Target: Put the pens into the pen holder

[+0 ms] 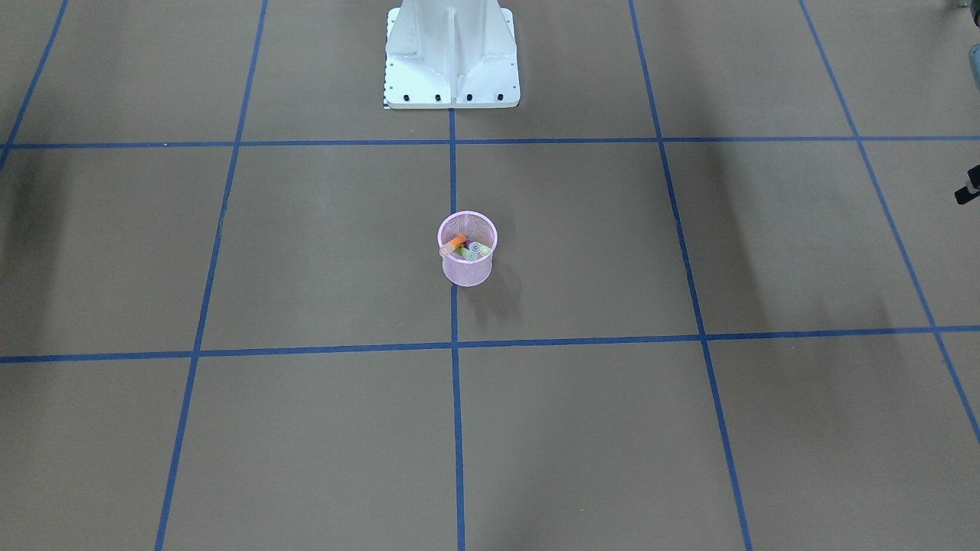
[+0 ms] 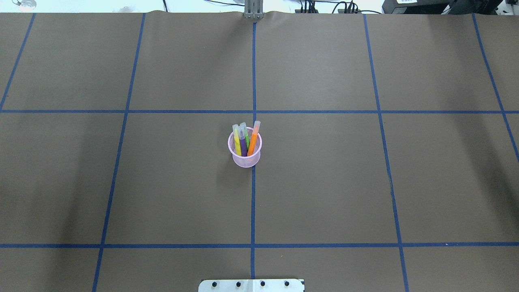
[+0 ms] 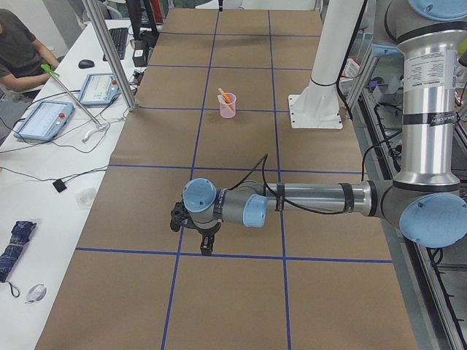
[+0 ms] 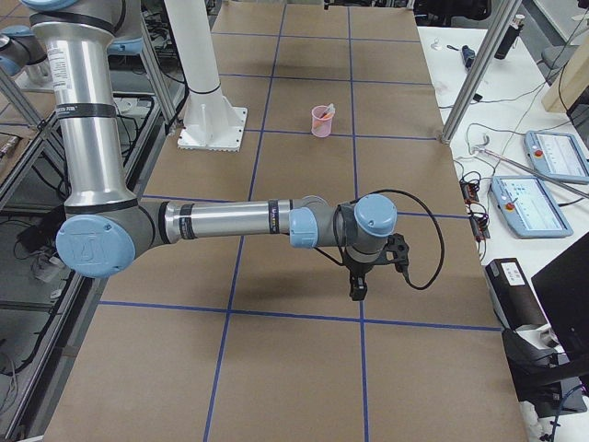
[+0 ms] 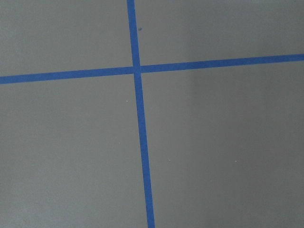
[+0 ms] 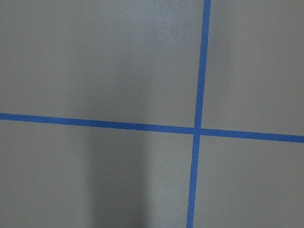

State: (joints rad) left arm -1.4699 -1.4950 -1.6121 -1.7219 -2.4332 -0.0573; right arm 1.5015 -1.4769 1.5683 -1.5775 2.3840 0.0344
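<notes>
A broad table covered in brown paper [image 2: 324, 182], marked into squares by blue tape lines [image 2: 253, 202], fills the overhead view. In the left-side view the grey-and-blue left arm [image 3: 314, 200] stretches level across the lower middle of the frame. In the right-side view the right arm [image 4: 230, 221] does the same from the left edge. The white robot base [image 1: 452, 57] stands at the top centre of the front-facing view.

The left pincer [image 3: 207, 246] hangs pointing down over a blue line near the lower centre of the left-side view. Whether it is parted or closed cannot be told from that angle. The right pincer [image 4: 355, 290] hangs likewise, low in the middle of the right-side view, and its state cannot be told either. Both are well apart from the cup. Each wrist camera shows only brown paper and a crossing of blue tape.

The small round pink wire-mesh pen holder [image 2: 245, 158] stands upright at the centre of the overhead view, on the central blue line. All four pens are inside it, leaning toward the top of the frame with pale caps above the rim: the orange pen [image 2: 254, 140] on the right, the purple pen [image 2: 243, 146] in the middle, the green pen [image 2: 247, 136] behind it, and the yellow pen [image 2: 237, 144] on the left.
</notes>
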